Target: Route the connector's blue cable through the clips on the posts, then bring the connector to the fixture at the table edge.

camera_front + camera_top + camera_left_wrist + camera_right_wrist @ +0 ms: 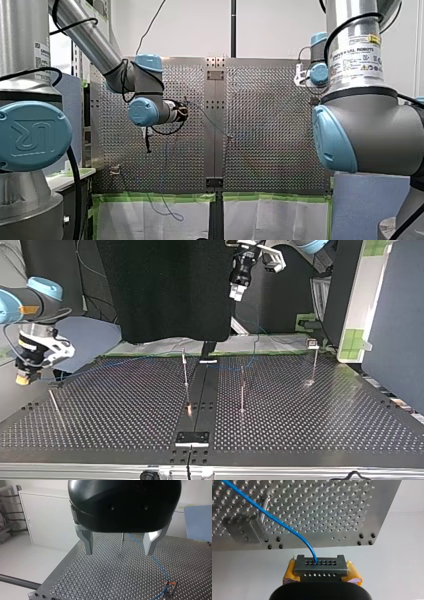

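The perforated worktop (125, 405) carries thin posts (185, 370). My left tool (118, 553) hangs above it, metal fingers wide apart, empty. My right tool (322, 575) clamps the connector (320, 566) between yellow pads, off the worktop's edge. The blue cable (287, 526) runs back over the worktop.

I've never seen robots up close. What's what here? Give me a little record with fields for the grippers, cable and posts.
right gripper: shut on the grey metal connector block with rows of holes, beyond the edge of the perforated metal table
left gripper: open, empty, above the table
thin blue cable: runs from the connector across the table
thin metal posts: several, upright on the table
routing through clips: cannot tell
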